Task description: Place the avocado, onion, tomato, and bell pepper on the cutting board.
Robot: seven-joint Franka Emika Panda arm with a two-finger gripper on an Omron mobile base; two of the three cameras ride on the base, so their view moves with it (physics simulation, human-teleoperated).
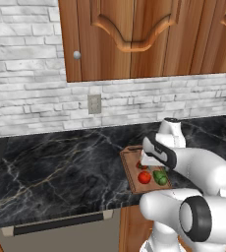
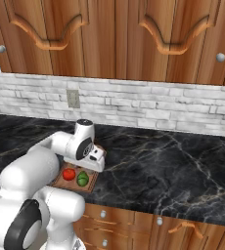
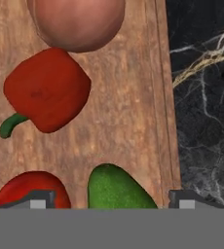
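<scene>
In the hand view, the avocado is seen nearest, a bright green pebbled oval lying on the cutting board, with the tomato just beside it, red and smooth. The two dark finger tips of the gripper are seen set wide apart, one over the tomato's edge and one past the board's rim; nothing is held between them, and whether the avocado is touched cannot be told.

Farther along the board, the bell pepper is found, a blocky red shape with a short green stem, apart from the tomato and the avocado. Beyond it the onion is seen, a pale pinkish-tan ball, very near the pepper. A strip of bare wood grain is left between the vegetables and the board's darker raised rim. Just outside that rim lies the black marble counter, veined in white and tan.

In the left base view, the cutting board is seen on the counter near its front edge, with wide open stone beside it. The tomato and avocado are visible there below the gripper.
</scene>
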